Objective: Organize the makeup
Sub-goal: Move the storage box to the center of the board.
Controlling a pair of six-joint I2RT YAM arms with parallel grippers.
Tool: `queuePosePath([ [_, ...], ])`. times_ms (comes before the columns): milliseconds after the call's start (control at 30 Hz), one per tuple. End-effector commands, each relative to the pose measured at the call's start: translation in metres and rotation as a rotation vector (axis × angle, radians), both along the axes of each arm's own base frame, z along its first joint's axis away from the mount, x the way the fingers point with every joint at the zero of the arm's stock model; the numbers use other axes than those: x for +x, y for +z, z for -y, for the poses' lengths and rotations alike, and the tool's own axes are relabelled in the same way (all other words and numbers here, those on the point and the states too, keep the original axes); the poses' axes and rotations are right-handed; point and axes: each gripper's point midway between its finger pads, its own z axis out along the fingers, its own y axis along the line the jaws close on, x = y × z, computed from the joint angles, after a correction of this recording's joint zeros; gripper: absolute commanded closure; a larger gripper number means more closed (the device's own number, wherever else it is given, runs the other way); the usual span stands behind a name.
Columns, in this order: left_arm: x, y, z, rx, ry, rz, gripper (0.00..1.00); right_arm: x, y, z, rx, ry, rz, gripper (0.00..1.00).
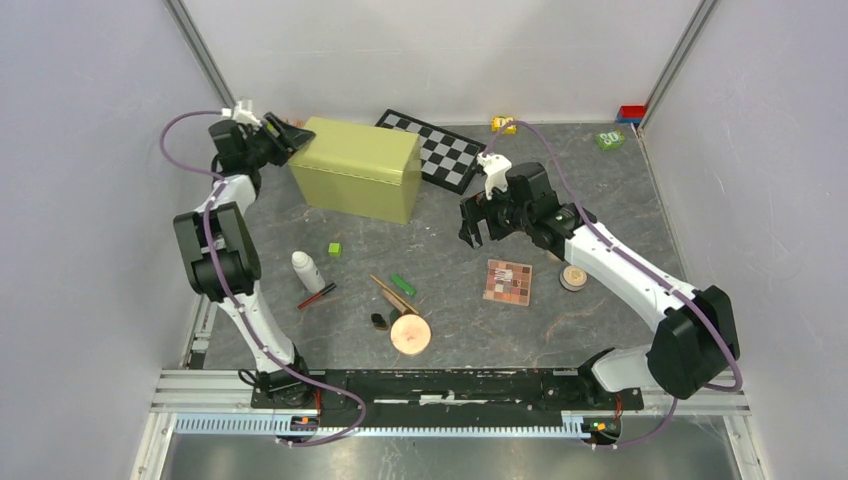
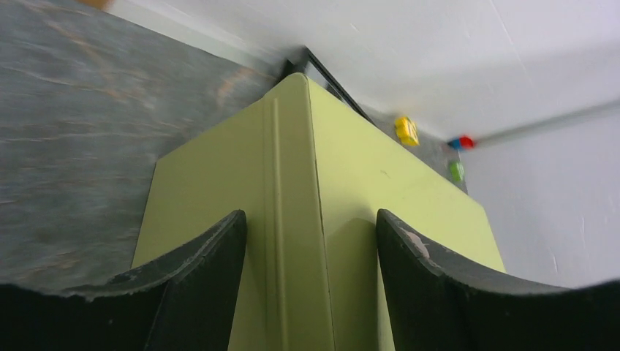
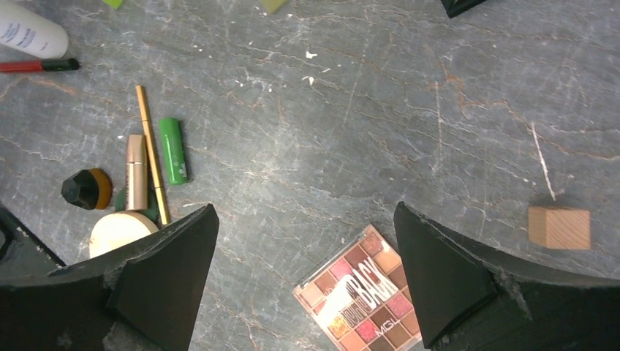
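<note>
Eyeshadow palette (image 3: 362, 292), cropped by the wrist view's lower edge, lay on the table (image 3: 365, 110) between and below the spread, empty fingers of the right gripper (image 3: 303, 210). Left gripper (image 2: 311, 212) straddled one corner of a yellow-green box (image 2: 409, 197); whether it clamped could not be told.

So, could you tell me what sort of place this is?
Likely a robot lab test cell: white walls box in a grey table, two arms are bolted to a rail, and props like a chequered board and palette lie about.
</note>
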Motion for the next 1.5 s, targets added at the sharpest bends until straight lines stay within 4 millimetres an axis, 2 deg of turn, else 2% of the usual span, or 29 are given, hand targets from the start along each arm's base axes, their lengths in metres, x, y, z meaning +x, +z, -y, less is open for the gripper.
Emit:
queuePosePath([
  [0, -0.04, 0.007, 0.108, -0.043, -0.337, -0.03, 0.29, 0.008, 0.02, 0.012, 0.011, -0.09, 0.094, 0.03],
  [233, -0.063, 0.016, 0.178, -0.03, -0.467, -0.019, 0.29, 0.029, 0.023, 0.041, -0.023, -0.268, 0.121, 0.03],
  [300, -0.072, 0.015, 0.205, -0.03, -0.521, -0.022, 0.29, 0.037, 0.028, 0.052, 0.001, -0.313, 0.116, 0.02],
  [433, -0.082, 0.019, 0.231, -0.025, -0.569, -0.017, 0.28, 0.051, 0.037, 0.072, 0.077, -0.361, 0.105, 0.02],
  [500, -0.076, 0.028, 0.223, -0.02, -0.522, -0.005, 0.25, 0.057, 0.042, 0.08, 0.102, -0.374, 0.112, 0.02],
  [633, -0.058, 0.058, 0.182, -0.001, -0.334, 0.03, 0.2, 0.069, 0.049, 0.087, 0.13, -0.379, 0.123, 0.02],
  [733, -0.053, 0.084, 0.153, 0.072, -0.208, 0.065, 0.17, 0.082, 0.048, 0.093, 0.152, -0.397, 0.103, 0.02],
  [833, -0.063, 0.103, 0.139, 0.141, -0.128, 0.09, 0.14, 0.096, 0.048, 0.093, 0.188, -0.405, 0.081, 0.02],
  [933, -0.084, 0.117, 0.133, 0.155, -0.08, 0.12, 0.13, 0.113, 0.053, 0.089, 0.217, -0.4, 0.079, 0.03],
  [1100, -0.137, 0.102, 0.142, 0.151, -0.061, 0.106, 0.14, 0.143, 0.058, 0.072, 0.267, -0.331, 0.077, 0.03],
  [1233, -0.175, 0.074, 0.156, 0.157, -0.086, 0.066, 0.18, 0.156, 0.063, 0.049, 0.344, -0.217, 0.064, 0.02],
  [1300, -0.186, 0.058, 0.166, 0.159, -0.116, 0.038, 0.21, 0.16, 0.064, 0.041, 0.37, -0.177, 0.06, 0.01],
  [1367, -0.193, 0.042, 0.177, 0.161, -0.147, 0.003, 0.23, 0.159, 0.067, 0.037, 0.38, -0.154, 0.061, 0.07],
  [1467, -0.195, 0.029, 0.186, 0.176, -0.163, -0.026, 0.25, 0.159, 0.072, 0.051, 0.335, -0.224, 0.104, 0.07],
])
